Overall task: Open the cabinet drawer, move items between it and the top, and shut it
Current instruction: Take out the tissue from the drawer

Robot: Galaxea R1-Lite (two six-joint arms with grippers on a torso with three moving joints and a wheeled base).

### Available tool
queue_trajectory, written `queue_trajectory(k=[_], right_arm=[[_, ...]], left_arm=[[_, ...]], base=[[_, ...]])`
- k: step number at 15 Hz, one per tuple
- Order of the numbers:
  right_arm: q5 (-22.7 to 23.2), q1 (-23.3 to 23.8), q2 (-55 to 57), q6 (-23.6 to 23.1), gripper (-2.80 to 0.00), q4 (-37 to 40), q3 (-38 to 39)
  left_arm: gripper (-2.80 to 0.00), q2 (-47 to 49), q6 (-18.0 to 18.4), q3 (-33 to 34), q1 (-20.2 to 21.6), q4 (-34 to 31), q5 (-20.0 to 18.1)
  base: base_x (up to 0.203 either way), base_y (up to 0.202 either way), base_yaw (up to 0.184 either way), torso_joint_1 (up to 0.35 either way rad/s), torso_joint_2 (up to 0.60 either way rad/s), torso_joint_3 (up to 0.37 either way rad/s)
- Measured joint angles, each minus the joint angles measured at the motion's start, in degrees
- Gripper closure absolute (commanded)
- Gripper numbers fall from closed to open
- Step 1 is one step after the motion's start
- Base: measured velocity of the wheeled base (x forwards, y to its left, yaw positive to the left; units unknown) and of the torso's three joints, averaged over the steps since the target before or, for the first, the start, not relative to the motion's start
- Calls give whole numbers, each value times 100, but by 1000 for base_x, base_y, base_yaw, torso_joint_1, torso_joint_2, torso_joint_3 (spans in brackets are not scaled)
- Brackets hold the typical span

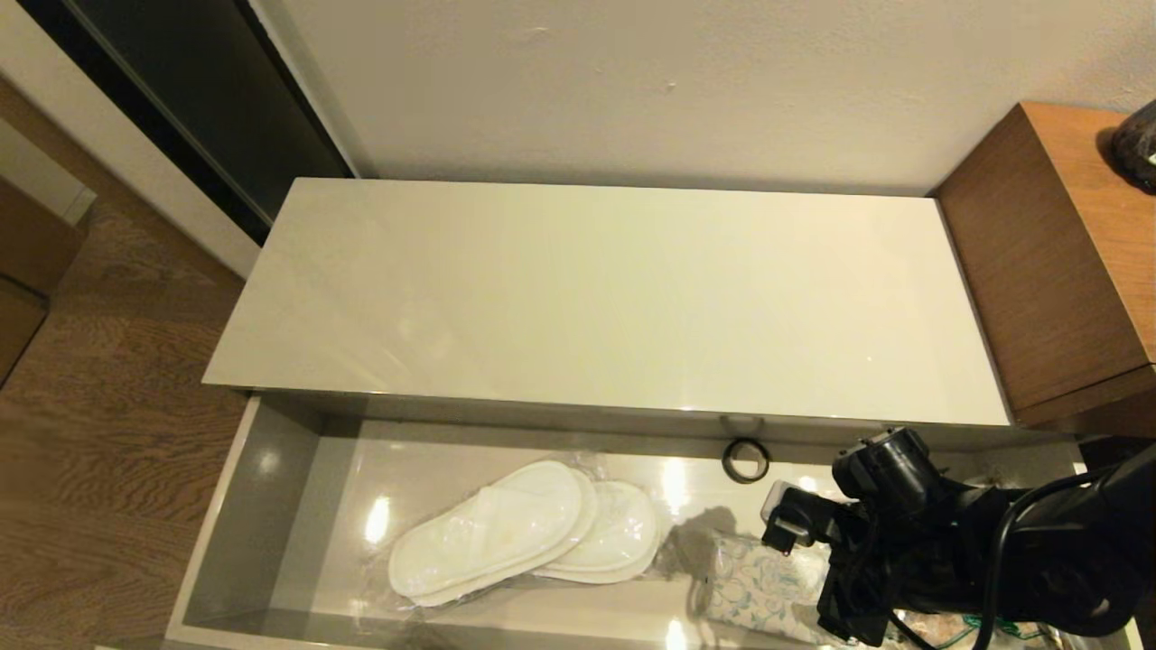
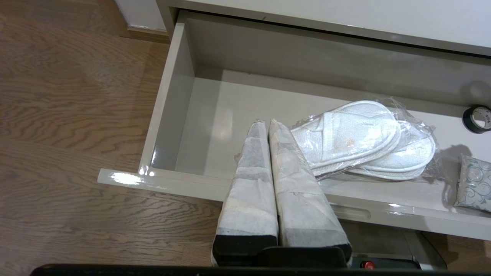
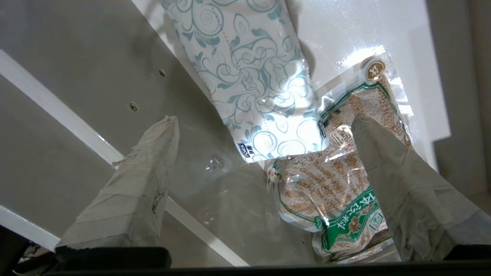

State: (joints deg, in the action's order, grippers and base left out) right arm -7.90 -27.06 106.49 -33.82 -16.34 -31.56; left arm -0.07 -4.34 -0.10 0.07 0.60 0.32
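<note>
Cream drawer (image 1: 271, 506) open; right gripper (image 3: 264, 126) hovers, jaws spread, above tissue pack (image 3: 249, 76).

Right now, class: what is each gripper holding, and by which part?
Nothing. The right gripper is open above the tissue pack and the snack bag; the left gripper is shut, empty.

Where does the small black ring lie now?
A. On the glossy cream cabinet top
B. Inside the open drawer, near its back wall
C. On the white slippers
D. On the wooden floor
B: the small black ring lies on the grey-beige floor of the open cabinet drawer, close under the glossy cream top, apart from the wrapped white slippers.
</note>
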Motion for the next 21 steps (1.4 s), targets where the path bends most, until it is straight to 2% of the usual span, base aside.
queue_trajectory(k=[6, 9, 15, 21], right_arm=[[-22, -36, 197, -331, -280, 2, 12], [-238, -31, 378, -463, -280, -6, -71], [-260, -36, 822, -752, -280, -822, -22], [-260, -36, 957, -948, -280, -846, 22]], left_arm=[[0, 0, 1, 0, 0, 0, 5], [0, 0, 1, 0, 0, 0, 4], [0, 0, -1, 0, 0, 1, 4], [0, 0, -1, 0, 0, -1, 2]], base=[[0, 0, 0, 0, 0, 0], [0, 0, 0, 0, 0, 0], [0, 0, 0, 0, 0, 0], [0, 0, 0, 0, 0, 0]])
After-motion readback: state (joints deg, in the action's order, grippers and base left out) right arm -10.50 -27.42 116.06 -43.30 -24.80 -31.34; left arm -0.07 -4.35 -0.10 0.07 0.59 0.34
